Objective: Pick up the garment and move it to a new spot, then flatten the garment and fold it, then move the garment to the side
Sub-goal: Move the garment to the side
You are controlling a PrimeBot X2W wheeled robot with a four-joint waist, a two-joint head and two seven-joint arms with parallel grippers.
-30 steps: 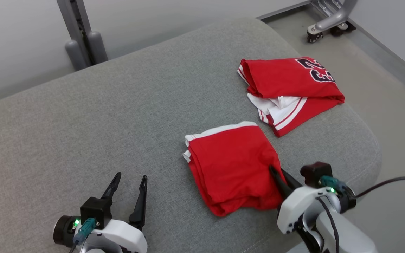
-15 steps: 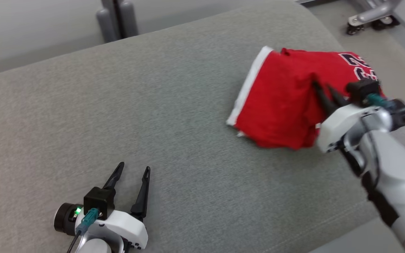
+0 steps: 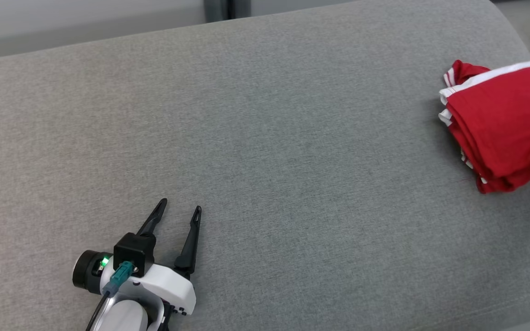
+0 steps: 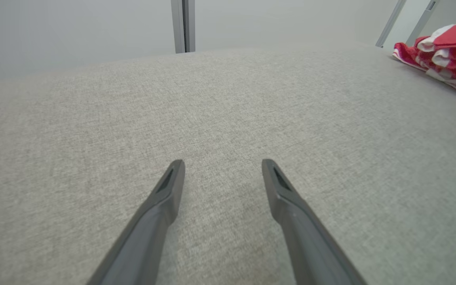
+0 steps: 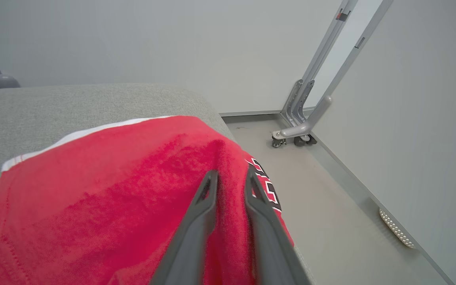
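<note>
The garment, red with white trim and folded, lies at the far right of the grey cushion, cut off by the head view's right edge. In the right wrist view the garment rests over a red jersey with dark numbers. My right gripper has its fingers close together with a ridge of the garment's red cloth pinched between them. My left gripper stands open at the lower left, nothing between its fingers, just above the bare cushion. The left wrist view has the red and white pile far off to the right.
The cushion's rounded right edge drops to a grey floor. A wheeled metal stand is by the wall there. A grey post rises behind the cushion's back edge.
The head camera has turned left. My right gripper carried the folded garment from the cushion's front to the far right, onto the numbered jersey. The left arm has also moved.
</note>
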